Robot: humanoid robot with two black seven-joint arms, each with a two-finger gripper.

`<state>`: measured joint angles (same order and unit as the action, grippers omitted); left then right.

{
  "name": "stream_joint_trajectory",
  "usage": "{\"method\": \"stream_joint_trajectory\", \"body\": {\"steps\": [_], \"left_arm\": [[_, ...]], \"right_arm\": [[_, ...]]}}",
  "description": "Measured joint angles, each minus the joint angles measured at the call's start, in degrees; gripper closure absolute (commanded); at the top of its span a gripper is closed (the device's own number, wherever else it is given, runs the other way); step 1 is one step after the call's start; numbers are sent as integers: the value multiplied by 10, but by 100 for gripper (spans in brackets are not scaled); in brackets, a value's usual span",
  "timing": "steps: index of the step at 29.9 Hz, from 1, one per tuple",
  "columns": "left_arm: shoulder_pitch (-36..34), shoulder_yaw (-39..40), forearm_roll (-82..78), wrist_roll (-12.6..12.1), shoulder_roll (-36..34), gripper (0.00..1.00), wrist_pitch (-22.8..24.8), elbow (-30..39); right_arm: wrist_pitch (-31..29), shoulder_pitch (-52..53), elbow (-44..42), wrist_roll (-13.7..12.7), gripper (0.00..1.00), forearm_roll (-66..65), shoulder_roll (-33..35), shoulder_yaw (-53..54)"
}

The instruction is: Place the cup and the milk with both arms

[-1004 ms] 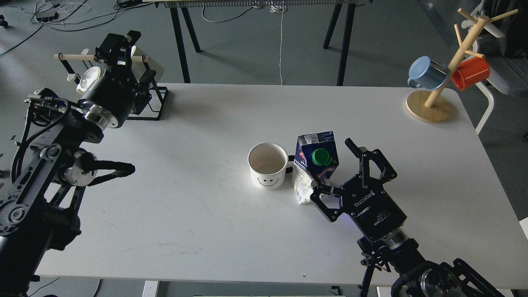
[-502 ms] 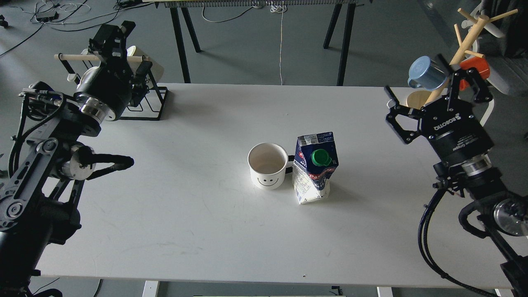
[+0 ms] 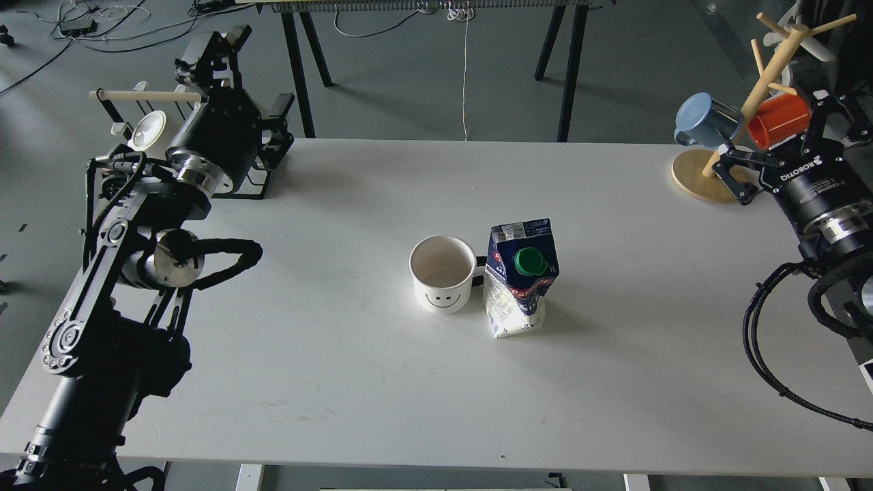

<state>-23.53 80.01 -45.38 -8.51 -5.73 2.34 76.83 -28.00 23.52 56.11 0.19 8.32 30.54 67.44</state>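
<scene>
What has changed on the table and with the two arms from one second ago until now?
The right gripper let go of the milk carton and moved away to the far right, beside the mug tree; its fingers are apart and hold nothing. The left gripper shifted a little to the right near the black rack. The white cup and the carton stayed side by side.

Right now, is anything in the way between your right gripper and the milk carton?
No. Only bare white table lies between the right gripper and the milk carton. The smiley cup stands on the carton's far side.
</scene>
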Motion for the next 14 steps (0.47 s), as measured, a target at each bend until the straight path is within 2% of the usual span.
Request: {"method": "stream_joint_trajectory", "body": {"steps": [4, 9, 14], "left_arm": [[4, 42, 44, 2, 13, 1, -2, -32], [8, 54, 101, 0, 8, 1, 1, -57], [7, 50, 121, 7, -5, 1, 44, -92]], "right_arm": [[0, -3, 25, 2, 1, 1, 22, 0], [0, -28, 69, 5, 1, 4, 37, 14], [0, -63, 91, 5, 1, 7, 39, 54]]}}
